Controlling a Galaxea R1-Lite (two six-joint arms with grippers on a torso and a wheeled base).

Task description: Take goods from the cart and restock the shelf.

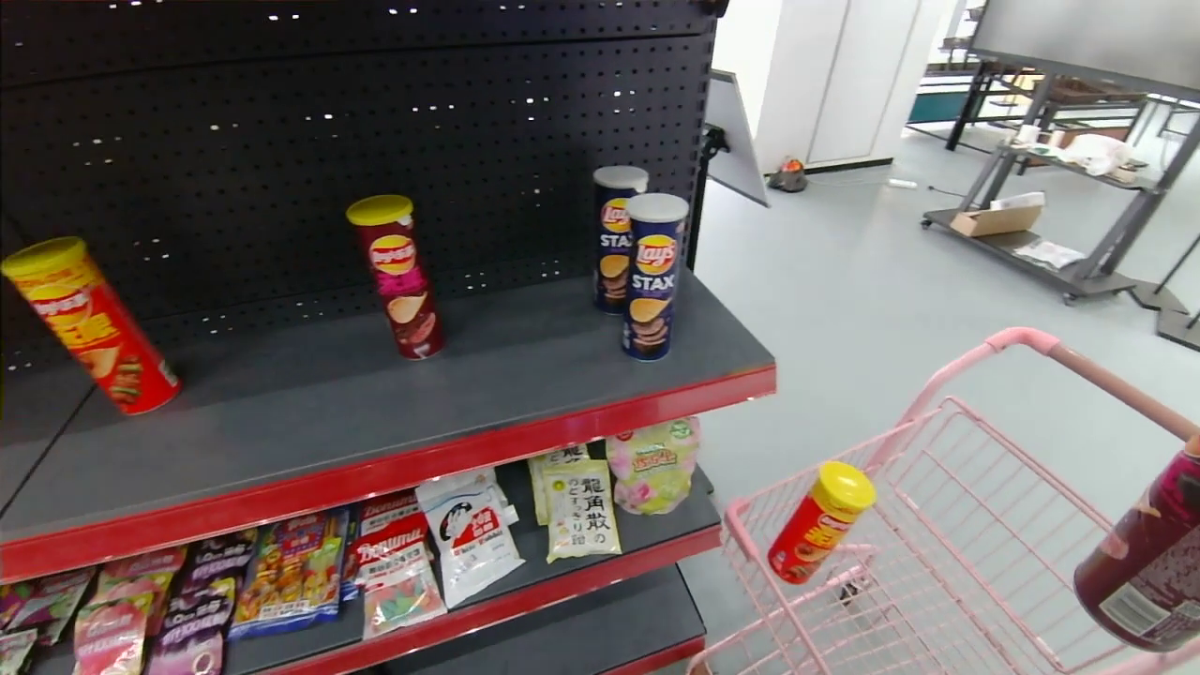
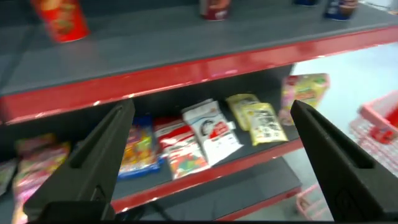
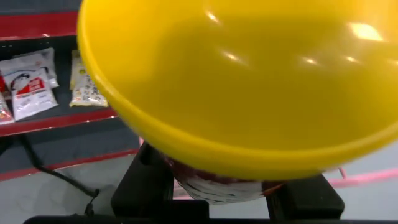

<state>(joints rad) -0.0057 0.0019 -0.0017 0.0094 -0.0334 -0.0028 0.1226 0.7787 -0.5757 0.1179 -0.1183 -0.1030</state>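
Holding one can clear of the cart, you look to be mid-transfer: goods picked, not yet placed. At the left, the top shelf (image 1: 394,412) carries a red chip can (image 1: 89,323), then a shelved maroon can (image 1: 398,277) near the middle. A dark blue can (image 1: 614,239) stands at the right end with a second blue can (image 1: 653,277) just in front of it. Bare board lies between these groups. Snack bags (image 1: 469,544) lie on the lower shelf beneath. The pink cart (image 1: 937,412) stands just beside the shelf's right end, and a yellow-lidded red can (image 1: 820,522) leans in its front corner. At the far right, the maroon chip can (image 1: 1148,562) hangs tilted at the cart's right side, well apart from the shelf.

The next move likely calls for carrying it leftward to the open stretch beside its shelved match. It would then need bringing upright and setting down clear of the neighbours, since a tilted base could topple it.

Your left gripper (image 2: 205,155) faces the lower shelf, fingers spread wide, nothing between them. Your right gripper (image 3: 224,199) is clamped on the maroon chip can's body below its yellow lid (image 3: 249,81). One dark finger (image 3: 143,186) presses against the can's side.
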